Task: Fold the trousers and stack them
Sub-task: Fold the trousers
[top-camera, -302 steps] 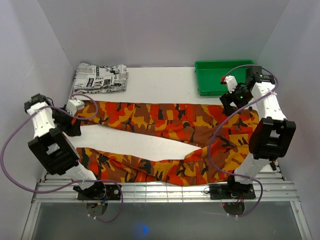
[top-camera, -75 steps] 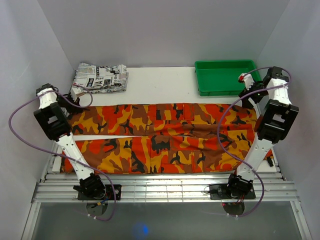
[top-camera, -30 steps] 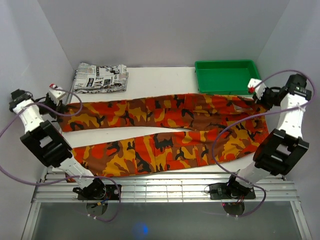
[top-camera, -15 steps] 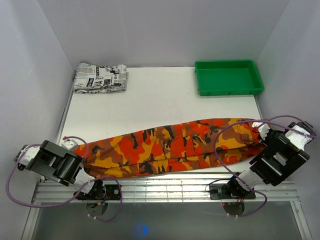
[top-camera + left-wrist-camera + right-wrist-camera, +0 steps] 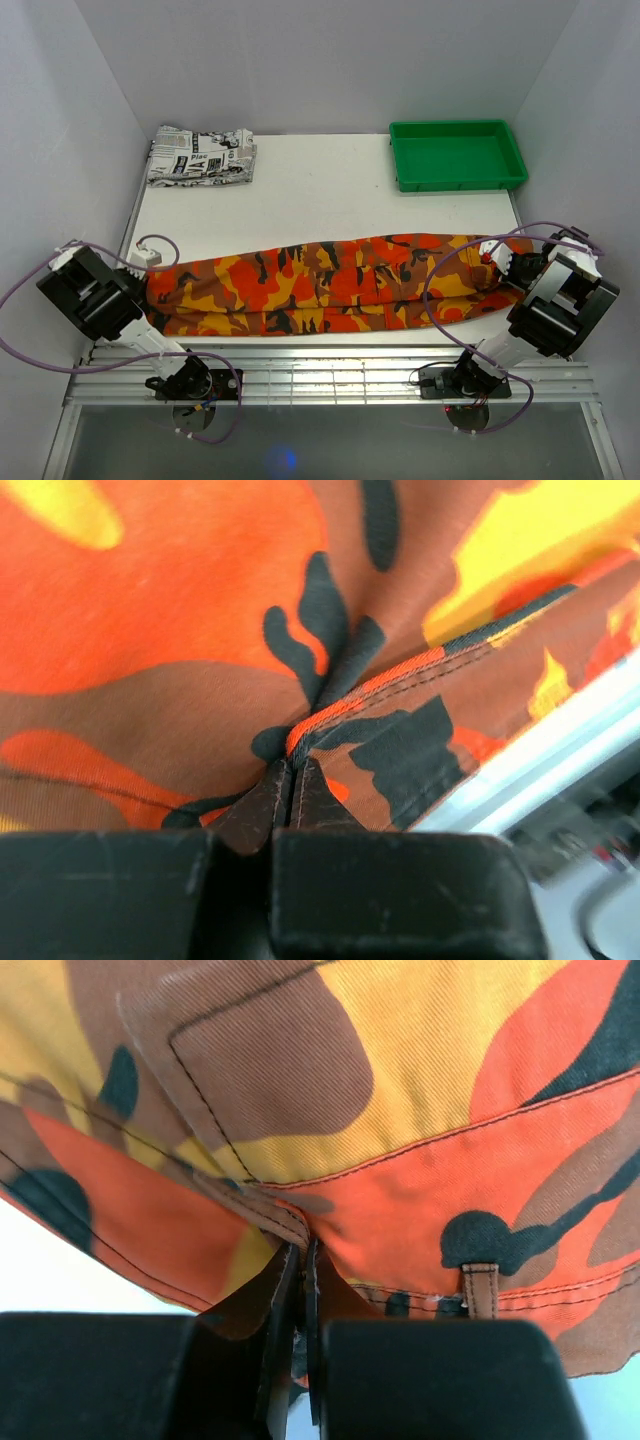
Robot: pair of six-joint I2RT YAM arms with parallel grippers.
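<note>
White walls close in a white table [image 5: 300,190], and low in the overhead frame the camouflage trousers [image 5: 330,285] stretch as one long band from lower left to lower right, the two legs lying one over the other near the front edge. The left gripper [image 5: 150,264] sits at the band's left end, the right gripper [image 5: 497,258] at its right end, so the cloth spans the whole gap between them.

Up close, the left wrist view shows its fingers [image 5: 268,798] pinched together on a stitched hem edge, with cloth fanning out above and the table's pale front edge showing at the lower right. The right wrist view shows the same kind of clamp – fingers [image 5: 282,1290] shut on a fold just below a pocket seam, with a belt loop [image 5: 481,1285] to the right of them.

Far back, a folded newspaper-print garment [image 5: 200,155] lies at upper left and a green tray [image 5: 455,155] at upper right – both well apart from the trousers.
</note>
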